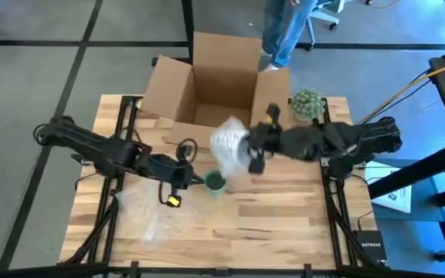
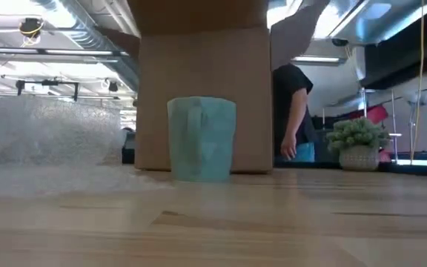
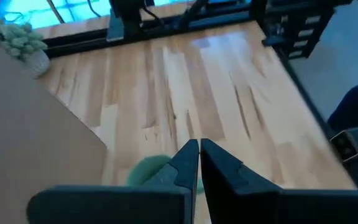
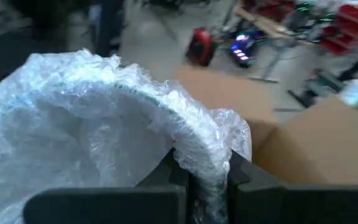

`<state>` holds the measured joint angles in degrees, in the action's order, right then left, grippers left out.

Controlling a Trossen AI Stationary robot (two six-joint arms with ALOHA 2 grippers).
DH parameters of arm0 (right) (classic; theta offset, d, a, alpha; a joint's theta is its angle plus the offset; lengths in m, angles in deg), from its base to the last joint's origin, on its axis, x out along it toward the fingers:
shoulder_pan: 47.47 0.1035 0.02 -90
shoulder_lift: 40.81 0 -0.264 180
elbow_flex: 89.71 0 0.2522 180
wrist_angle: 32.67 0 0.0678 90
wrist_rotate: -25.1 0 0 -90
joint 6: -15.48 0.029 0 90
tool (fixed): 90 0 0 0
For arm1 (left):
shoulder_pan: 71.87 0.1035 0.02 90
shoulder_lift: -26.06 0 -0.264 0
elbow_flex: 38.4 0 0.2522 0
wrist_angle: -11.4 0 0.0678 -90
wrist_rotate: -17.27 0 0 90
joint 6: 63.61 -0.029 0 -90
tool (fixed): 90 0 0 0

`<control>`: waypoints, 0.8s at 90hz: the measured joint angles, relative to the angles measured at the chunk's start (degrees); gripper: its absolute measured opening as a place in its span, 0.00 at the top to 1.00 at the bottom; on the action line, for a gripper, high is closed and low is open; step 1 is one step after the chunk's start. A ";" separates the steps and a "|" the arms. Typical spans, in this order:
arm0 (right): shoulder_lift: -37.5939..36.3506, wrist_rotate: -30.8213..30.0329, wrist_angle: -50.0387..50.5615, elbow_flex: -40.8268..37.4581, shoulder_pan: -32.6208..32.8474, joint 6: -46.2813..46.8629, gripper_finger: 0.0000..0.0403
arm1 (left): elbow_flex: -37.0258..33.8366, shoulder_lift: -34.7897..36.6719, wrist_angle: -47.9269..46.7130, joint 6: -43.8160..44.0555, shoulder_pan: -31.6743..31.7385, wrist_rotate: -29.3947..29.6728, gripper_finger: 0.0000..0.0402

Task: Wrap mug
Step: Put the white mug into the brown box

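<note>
A teal mug (image 2: 202, 139) stands upright on its base on the wooden table (image 1: 284, 224), in front of an open cardboard box (image 1: 207, 85). My left gripper (image 1: 198, 180) is shut right beside the mug (image 1: 216, 183), on its left; the left wrist view shows the mug (image 3: 146, 171) next to the shut fingers. My right gripper (image 1: 251, 152) is shut on a bundle of clear bubble wrap (image 1: 229, 143) in front of the box. A curved greenish rim (image 4: 160, 102) shows through the wrap. My left gripper's shut fingers (image 3: 188, 163) lie close against the mug's side; whether they touch it I cannot tell. My right gripper pinches the wrapped curved rim (image 4: 205, 163) between its two fingers, coming level from the table's right. The wrap bulges out beyond the fingers (image 4: 238, 175), toward the table's left.
A loose sheet of bubble wrap (image 1: 141, 210) lies on the table's near left, seen in the low view as a mound (image 2: 43, 141). A small potted plant (image 1: 307, 104) stands at the far right. A person (image 2: 291, 111) stands behind the box.
</note>
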<state>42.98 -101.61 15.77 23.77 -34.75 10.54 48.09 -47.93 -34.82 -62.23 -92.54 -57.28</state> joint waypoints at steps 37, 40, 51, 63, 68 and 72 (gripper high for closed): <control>5.83 7.53 -0.98 0.03 -24.95 1.84 0.98 | 0.00 3.16 -3.53 2.37 -0.71 0.28 1.00; 7.27 8.69 -0.75 0.01 -26.70 2.80 0.98 | 0.00 3.16 -3.64 2.54 -0.71 0.36 1.00; 13.01 12.63 -0.20 -0.10 -31.37 5.19 0.98 | 0.00 3.16 -4.22 3.05 -0.71 0.43 1.00; 18.46 19.59 -0.05 -0.10 -34.56 8.44 0.98 | 0.00 3.16 -4.61 4.20 -0.69 0.44 1.00; 20.51 22.99 -0.04 -0.10 -35.15 9.96 0.98 | 0.00 3.16 -4.64 4.34 -0.69 0.45 1.00; 21.87 24.84 0.67 -0.10 -35.76 10.68 0.98 | 0.00 3.16 -4.71 4.50 -0.71 0.45 1.00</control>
<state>64.85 -76.77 16.44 23.66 -70.51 21.22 48.09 -44.77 -39.53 -57.74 -93.25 -56.83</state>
